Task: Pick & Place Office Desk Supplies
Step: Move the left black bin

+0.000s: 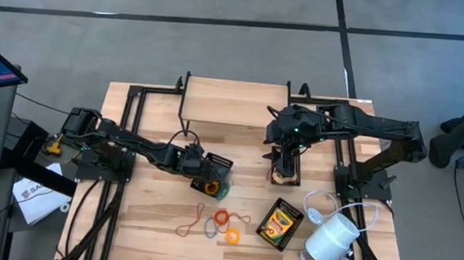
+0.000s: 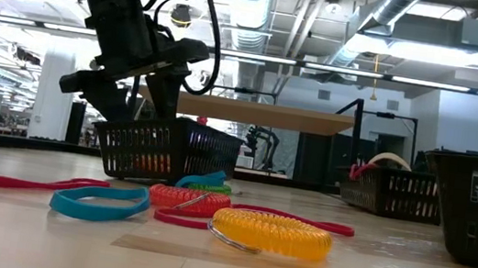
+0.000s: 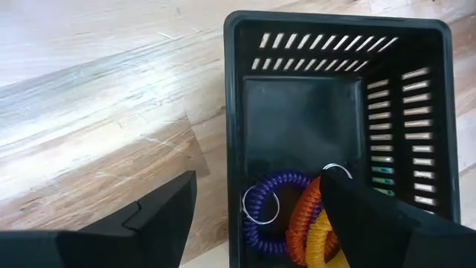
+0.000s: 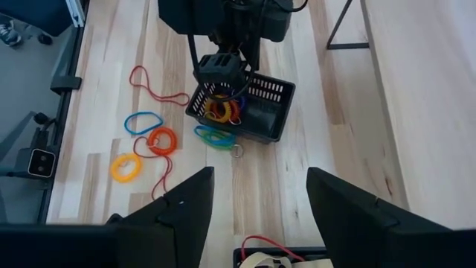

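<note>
A small black basket [image 1: 217,174] [image 3: 335,89] holds purple [image 3: 262,212], orange and yellow coil loops. My left gripper [image 1: 206,177] [image 3: 259,179] is open just above its near end, one finger over the table and the other over the loops, astride the basket's side wall. More loops lie loose on the table: orange [image 4: 161,139], yellow [image 4: 125,167], blue [image 4: 143,121], red [image 4: 156,85], and green-blue ones [image 4: 216,136] against the basket. A yellow-and-green crayon box [image 1: 279,223] lies in a black tray. My right gripper [image 1: 286,154] [image 4: 260,175] hangs open, high above a second basket [image 1: 285,173].
The second basket [image 2: 393,191] holds a red loop and a tan thing. A white cylinder with a cord [image 1: 331,239] lies at the near right. A wooden shelf on a black frame [image 1: 234,93] stands at the far side. Bare wood shows at the near left [image 1: 127,221].
</note>
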Controlling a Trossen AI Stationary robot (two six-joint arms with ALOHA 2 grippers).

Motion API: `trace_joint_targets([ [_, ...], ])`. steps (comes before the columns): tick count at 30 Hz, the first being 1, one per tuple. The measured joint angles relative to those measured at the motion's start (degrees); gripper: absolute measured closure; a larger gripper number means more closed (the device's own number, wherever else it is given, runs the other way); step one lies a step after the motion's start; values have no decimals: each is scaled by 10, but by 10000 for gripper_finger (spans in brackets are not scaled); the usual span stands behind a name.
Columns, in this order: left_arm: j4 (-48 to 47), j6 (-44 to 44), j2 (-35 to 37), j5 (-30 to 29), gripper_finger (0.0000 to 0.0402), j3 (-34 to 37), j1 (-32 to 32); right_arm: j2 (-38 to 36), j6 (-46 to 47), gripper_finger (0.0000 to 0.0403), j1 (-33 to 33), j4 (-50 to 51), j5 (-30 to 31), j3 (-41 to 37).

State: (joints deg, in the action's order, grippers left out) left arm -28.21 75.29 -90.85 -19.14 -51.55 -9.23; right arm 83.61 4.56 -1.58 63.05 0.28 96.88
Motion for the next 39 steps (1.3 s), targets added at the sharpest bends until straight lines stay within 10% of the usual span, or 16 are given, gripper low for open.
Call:
trace_joint_targets([
  [28, 94, 34, 1, 14, 130, 76, -10, 0, 10, 191, 0, 0, 0, 0],
  [39, 102, 34, 1, 45, 346, 78, -10, 0, 10, 191, 2, -1, 0, 0],
])
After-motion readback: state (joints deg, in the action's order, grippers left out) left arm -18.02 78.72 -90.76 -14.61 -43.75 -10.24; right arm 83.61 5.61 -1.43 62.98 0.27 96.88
